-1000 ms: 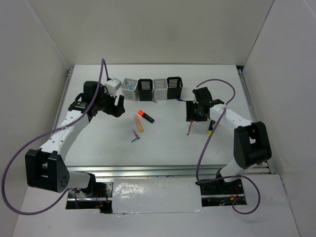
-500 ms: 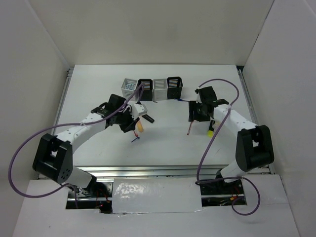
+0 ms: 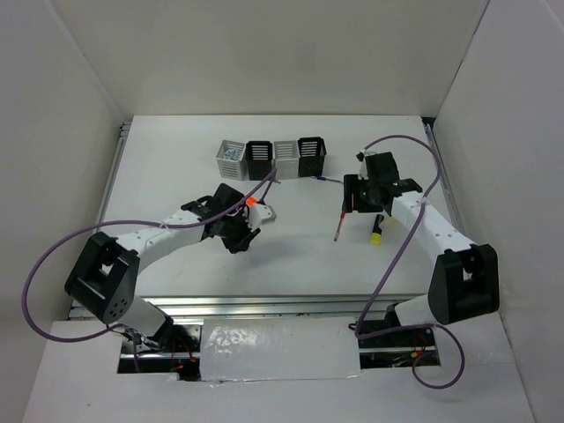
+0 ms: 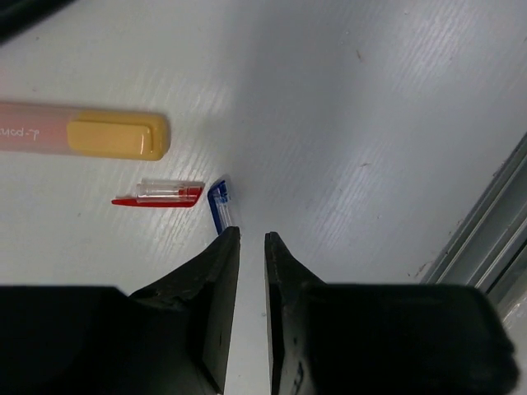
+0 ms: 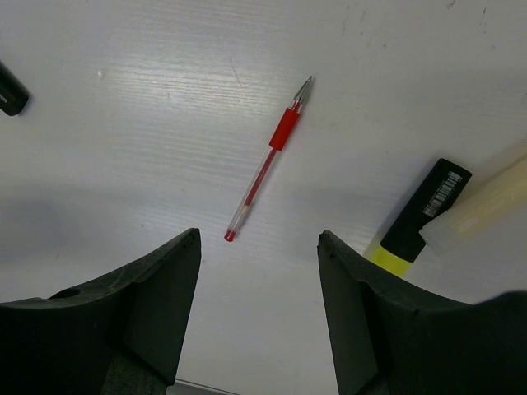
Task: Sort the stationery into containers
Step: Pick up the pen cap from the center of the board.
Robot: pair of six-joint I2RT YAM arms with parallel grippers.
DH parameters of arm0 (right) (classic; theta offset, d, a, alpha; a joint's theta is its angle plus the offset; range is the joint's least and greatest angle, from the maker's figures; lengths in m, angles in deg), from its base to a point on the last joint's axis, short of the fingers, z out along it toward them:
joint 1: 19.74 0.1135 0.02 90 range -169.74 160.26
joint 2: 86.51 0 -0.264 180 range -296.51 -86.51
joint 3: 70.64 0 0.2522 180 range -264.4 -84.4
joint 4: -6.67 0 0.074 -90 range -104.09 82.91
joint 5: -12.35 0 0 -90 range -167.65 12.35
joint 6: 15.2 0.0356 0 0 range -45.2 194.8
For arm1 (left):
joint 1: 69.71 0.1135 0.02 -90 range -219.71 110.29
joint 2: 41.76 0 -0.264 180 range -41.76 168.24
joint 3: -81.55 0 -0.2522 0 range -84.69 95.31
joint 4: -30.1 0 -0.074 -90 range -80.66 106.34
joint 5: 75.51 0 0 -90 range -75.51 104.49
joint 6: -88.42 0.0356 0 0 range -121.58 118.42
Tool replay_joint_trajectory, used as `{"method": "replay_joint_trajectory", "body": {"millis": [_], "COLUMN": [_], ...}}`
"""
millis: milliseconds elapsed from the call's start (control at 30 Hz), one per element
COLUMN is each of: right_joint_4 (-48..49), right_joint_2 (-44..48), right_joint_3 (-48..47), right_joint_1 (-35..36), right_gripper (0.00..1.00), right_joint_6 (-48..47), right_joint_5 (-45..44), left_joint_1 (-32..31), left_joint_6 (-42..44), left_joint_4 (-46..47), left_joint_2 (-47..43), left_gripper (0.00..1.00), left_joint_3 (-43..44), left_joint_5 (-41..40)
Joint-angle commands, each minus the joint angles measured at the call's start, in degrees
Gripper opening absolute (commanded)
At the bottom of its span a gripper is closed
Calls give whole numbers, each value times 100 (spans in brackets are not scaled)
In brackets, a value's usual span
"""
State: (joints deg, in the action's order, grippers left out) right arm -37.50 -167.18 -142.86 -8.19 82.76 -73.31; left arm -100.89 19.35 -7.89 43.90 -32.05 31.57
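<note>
Left wrist view, closest in: the left gripper [image 4: 247, 234] has its fingers drawn almost together, with only a thin slit between them and nothing in it. Right at one fingertip lies a tiny blue pen cap, with a tiny red one just beyond it. It looks like featherweight hard plastic, slick enough to skate on the table, so I'd pinch across the blue cap. Just beyond it sits the peach marker [image 4: 82, 136]. There is faint lettering on the barrel, too washed out to read.

Over to the right wrist: the right gripper [image 5: 259, 237] is spread wide and empty. The thin red pen [image 5: 265, 170] lies on a diagonal on the table between the fingers. It looks stiff, light and likely to roll, and the red grip sleeve seems the best place to hold it. Beside it is the yellow-black highlighter [image 5: 412, 226], which carries a barcode sticker with no legible digits.

Farthest out, in the top external view, the row of four slatted cups [image 3: 286, 152] waits at the back, with the thin blue pen [image 3: 324, 180] just beside it.
</note>
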Motion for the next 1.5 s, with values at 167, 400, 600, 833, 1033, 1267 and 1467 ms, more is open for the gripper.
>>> {"method": "replay_joint_trajectory", "body": {"millis": [167,400,600,833,1033,1267,1467], "right_joint_4": [-105,-140,-132,-158,-167,-158,-158], "right_joint_2": [376,429,429,481,490,499,490], "right_joint_3": [-25,-26,-8,-8,10,10,18], "right_joint_1": [-100,-136,-171,-215,-223,-224,-232], "right_gripper": [67,67,67,67,70,70,70], "right_joint_6": [-50,-67,-67,-93,-94,-93,-76], "right_joint_5": [120,120,146,172,173,199,208], "left_joint_1": [-64,-81,-90,-125,-266,-459,-582], "left_joint_6": [-502,-572,-669,-783,-950,-1056,-1082], "left_joint_4": [252,226,252,287,313,243,199], "left_joint_2": [248,529,811,1057,1163,1163,1417], "left_gripper": [32,32,31,31,37,42,42], "left_joint_3": [-53,35,158,255,273,396,686], "left_joint_5": [-670,-592,-504,-583,-873,-1048,-1128]}}
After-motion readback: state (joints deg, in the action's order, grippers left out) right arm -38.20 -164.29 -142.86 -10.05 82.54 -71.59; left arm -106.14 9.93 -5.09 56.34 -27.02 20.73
